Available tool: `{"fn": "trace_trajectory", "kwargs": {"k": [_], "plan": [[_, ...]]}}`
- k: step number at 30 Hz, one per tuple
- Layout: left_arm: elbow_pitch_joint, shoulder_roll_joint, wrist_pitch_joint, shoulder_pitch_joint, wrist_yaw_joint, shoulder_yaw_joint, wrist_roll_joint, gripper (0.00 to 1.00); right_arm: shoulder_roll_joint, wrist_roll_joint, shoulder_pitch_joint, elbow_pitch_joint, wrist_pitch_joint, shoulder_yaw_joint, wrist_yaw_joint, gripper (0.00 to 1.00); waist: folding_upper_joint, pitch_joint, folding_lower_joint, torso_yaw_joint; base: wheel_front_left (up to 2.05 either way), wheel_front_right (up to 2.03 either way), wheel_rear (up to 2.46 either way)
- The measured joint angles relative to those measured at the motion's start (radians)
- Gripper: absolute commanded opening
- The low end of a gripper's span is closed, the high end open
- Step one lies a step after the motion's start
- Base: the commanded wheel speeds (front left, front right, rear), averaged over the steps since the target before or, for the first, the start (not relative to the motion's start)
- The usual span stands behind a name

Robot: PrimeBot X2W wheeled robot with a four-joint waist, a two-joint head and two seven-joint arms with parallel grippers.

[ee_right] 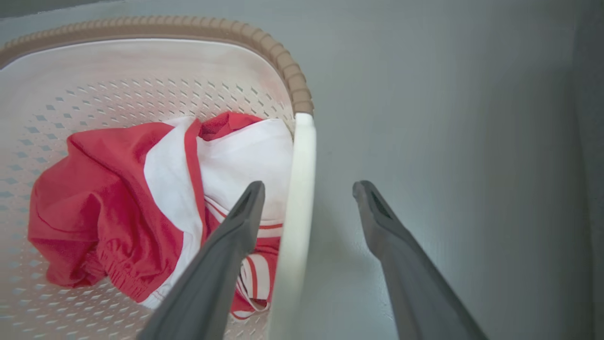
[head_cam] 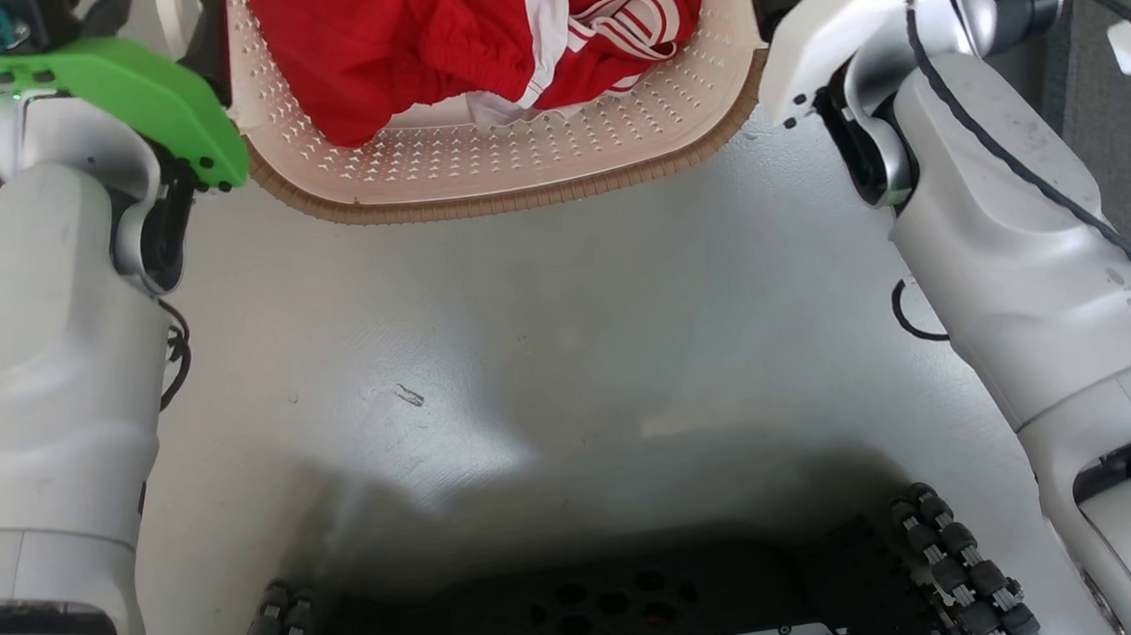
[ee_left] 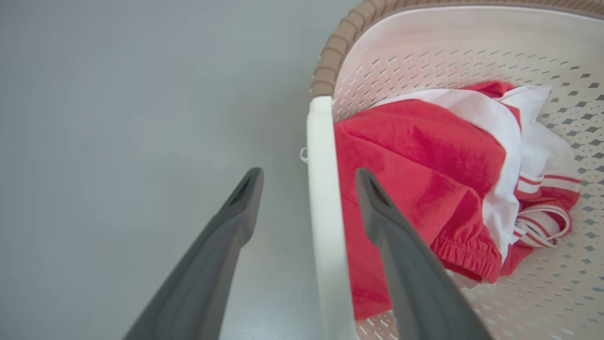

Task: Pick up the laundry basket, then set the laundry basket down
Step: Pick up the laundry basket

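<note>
Laundry basket (head_cam: 519, 160) handles (ee_left: 323, 198) btwn spread L fingers (ee_left: 236, 222); R fingers (ee_right: 236, 226)

Soft, even light; a faint shadow greys the floor (ee_right: 330, 245) between the fingers (ee_right: 222, 264) of the right gripper (ee_right: 309, 186); frame edges bow.

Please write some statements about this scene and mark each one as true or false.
1. The cream-white perforated plastic basket with a brown woven-look rim holds red and white clothing. True.
2. The left gripper is shut on a white side handle. False: it is open, with one finger on each side of the handle.
3. The right gripper is open and straddles the other white handle. True.
4. The clothing hangs over the rim. False: it lies inside the basket.
</note>
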Motion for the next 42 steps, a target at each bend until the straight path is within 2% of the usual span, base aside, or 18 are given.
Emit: {"fn": "trace_trajectory", "kwargs": {"k": [4,13,14,15,33,42], "plan": [[0.059,-0.009,0.040,-0.030,-0.009,-0.003,-0.018,1.00,0.000,0.042,-0.023,0.042,0.047,0.039,0.014,1.00,0.0000,0.001,0.0000,0.002,0.00,0.00,0.00],[0.151,-0.027,0.077,-0.079,-0.013,-0.002,-0.039,1.00,0.000,0.110,-0.066,0.085,0.081,0.089,0.015,1.00,0.0000,0.001,0.0000,0.009,0.00,0.00,0.00],[0.158,-0.029,0.078,-0.084,-0.016,-0.001,-0.039,0.40,0.000,0.118,-0.071,0.088,0.081,0.093,0.013,0.50,0.0000,0.001,0.0000,0.010,0.00,0.00,0.00],[0.166,-0.031,0.078,-0.088,-0.017,0.000,-0.045,0.00,0.000,0.124,-0.076,0.094,0.081,0.096,0.013,0.00,0.0000,0.001,0.0000,0.011,0.00,0.00,0.00],[0.304,-0.079,0.052,-0.112,-0.033,-0.004,-0.073,0.00,0.010,0.207,-0.090,0.197,0.058,0.164,0.005,0.00,0.0000,-0.058,-0.0001,0.015,0.00,0.00,0.00],[0.379,-0.099,0.042,-0.067,-0.034,-0.015,-0.090,0.00,0.017,0.270,-0.032,0.245,0.049,0.205,0.031,0.00,0.0000,-0.151,-0.0001,0.010,0.00,0.00,0.00]]}}
